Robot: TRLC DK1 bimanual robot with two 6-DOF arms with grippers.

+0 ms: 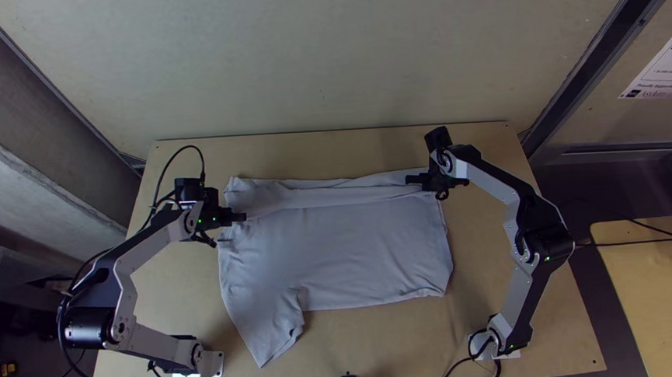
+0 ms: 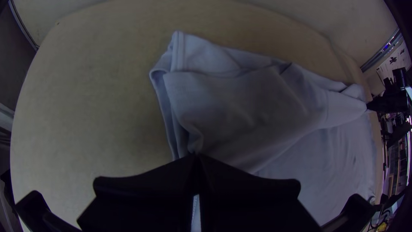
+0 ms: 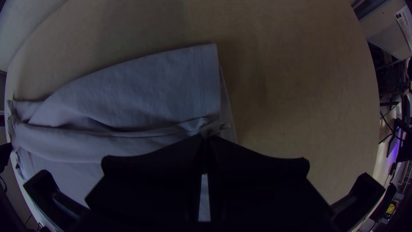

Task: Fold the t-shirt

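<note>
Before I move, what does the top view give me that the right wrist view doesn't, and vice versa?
Top view: the t-shirt's near edge, a flap angled toward the table's near side, the left base and right base.
Right wrist view: double stitching by one corner, and cloth pinched in the right gripper's shut fingertips.
Both: the long fold along the t-shirt's far side, right gripper at one end, left gripper at the other.
</note>
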